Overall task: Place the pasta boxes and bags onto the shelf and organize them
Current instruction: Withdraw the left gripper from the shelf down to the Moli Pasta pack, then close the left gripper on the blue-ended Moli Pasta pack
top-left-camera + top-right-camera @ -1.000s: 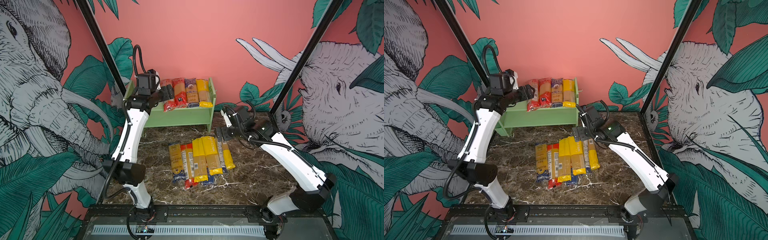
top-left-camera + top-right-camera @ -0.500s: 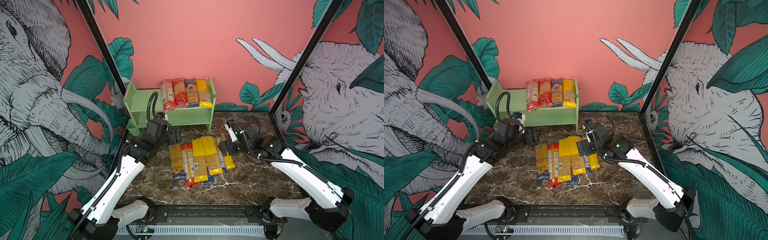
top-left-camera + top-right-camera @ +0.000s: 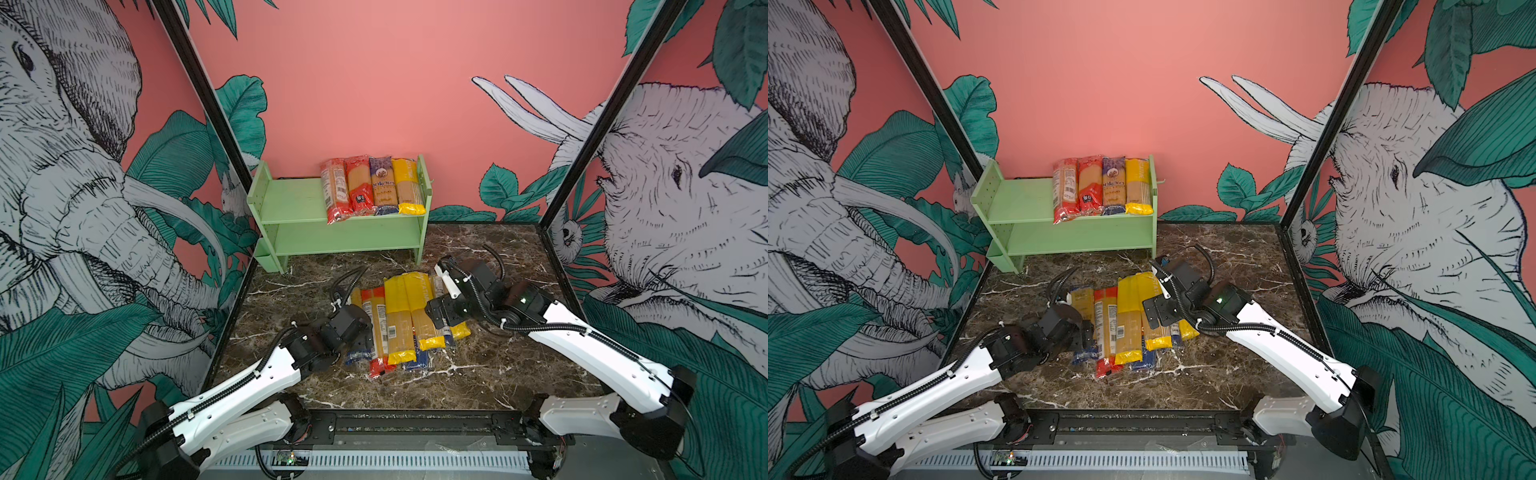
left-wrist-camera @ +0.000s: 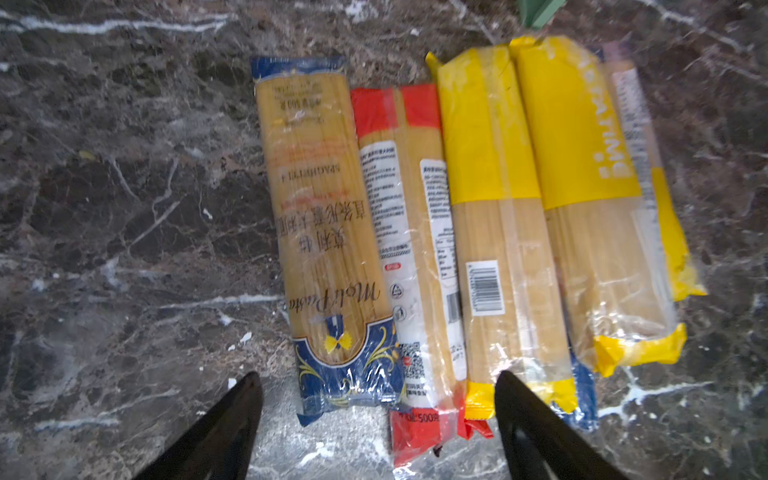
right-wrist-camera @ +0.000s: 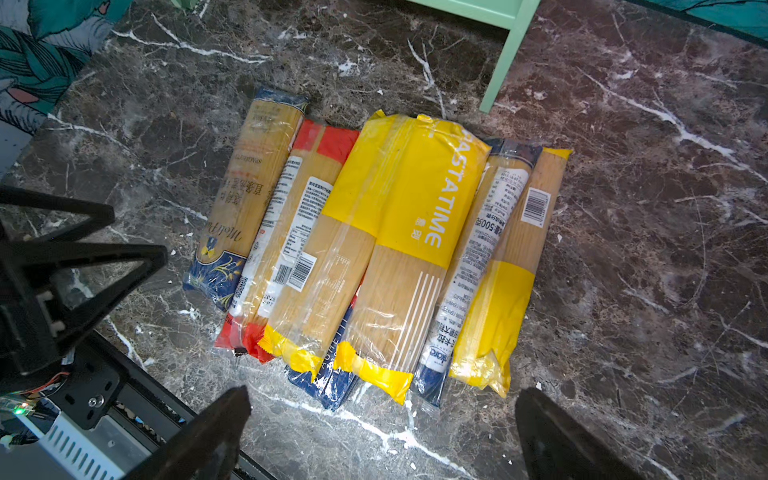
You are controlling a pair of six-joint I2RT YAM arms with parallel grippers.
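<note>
Between the spread, empty fingers of the left gripper (image 4: 376,378) show a blue-ended pack (image 4: 328,232) and red-ended pack (image 4: 415,249), perhaps untouched; right gripper (image 5: 384,392), equally spread, hovers over the pasta heap (image 5: 399,232) on the table (image 3: 478,374); four packs (image 3: 372,187) lie atop the shelf (image 3: 291,203).

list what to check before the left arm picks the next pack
1. Left gripper open and empty: ok.
2. Right gripper open and empty: ok.
3. Blue-ended pack at the left edge of the pile uncovered: ok, though it lies against the red pack.
4. Rest of the pile lying singly: not ok, yellow packs lie over a dark-blue pack.
5. Room on the shelf: ok, four packs fill only the right of its top board.
6. Grippers apart: ok in both top views, but both hang by the same pile.
</note>
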